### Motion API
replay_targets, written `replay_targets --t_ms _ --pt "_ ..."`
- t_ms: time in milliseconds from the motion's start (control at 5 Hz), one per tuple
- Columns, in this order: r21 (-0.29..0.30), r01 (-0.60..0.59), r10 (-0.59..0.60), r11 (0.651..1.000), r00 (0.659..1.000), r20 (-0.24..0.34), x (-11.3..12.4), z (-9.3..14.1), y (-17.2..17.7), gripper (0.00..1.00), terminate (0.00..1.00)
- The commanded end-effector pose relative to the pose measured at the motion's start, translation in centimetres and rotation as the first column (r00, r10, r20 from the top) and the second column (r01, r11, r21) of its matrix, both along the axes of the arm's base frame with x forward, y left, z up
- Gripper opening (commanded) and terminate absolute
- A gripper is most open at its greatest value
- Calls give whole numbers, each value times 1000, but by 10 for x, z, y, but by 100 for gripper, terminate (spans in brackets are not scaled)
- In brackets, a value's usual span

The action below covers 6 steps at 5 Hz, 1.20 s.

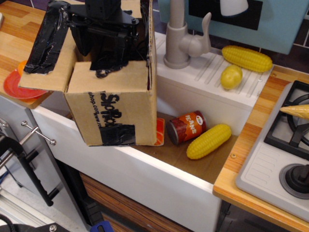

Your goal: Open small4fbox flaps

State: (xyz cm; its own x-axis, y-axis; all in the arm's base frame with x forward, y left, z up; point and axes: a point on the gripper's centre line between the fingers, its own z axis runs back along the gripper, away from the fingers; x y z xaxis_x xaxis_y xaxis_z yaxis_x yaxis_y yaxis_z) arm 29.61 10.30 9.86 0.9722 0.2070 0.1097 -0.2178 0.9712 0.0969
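We see the small4fbox standing in the left end of a white sink set into a wooden counter, its mouth facing up. Our black pincer hangs directly over and partly inside that mouth, so the flaps lie just beside it, one folded out left, one upright on the right; we cannot tell whether it is spread or clamped. A bean can and toy corn lie in the basin, right of the box.
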Motion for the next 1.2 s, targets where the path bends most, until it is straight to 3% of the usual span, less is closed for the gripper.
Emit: replay_targets --t_ms 0,600,1000 --pt "-8 -80 80 997 996 47 4 1 2 100 0" --pt "-119 -163 160 979 986 -40 -4 -1 -13 100 0" --pt "-132 -199 184 971 976 -118 -17 27 -33 100 0"
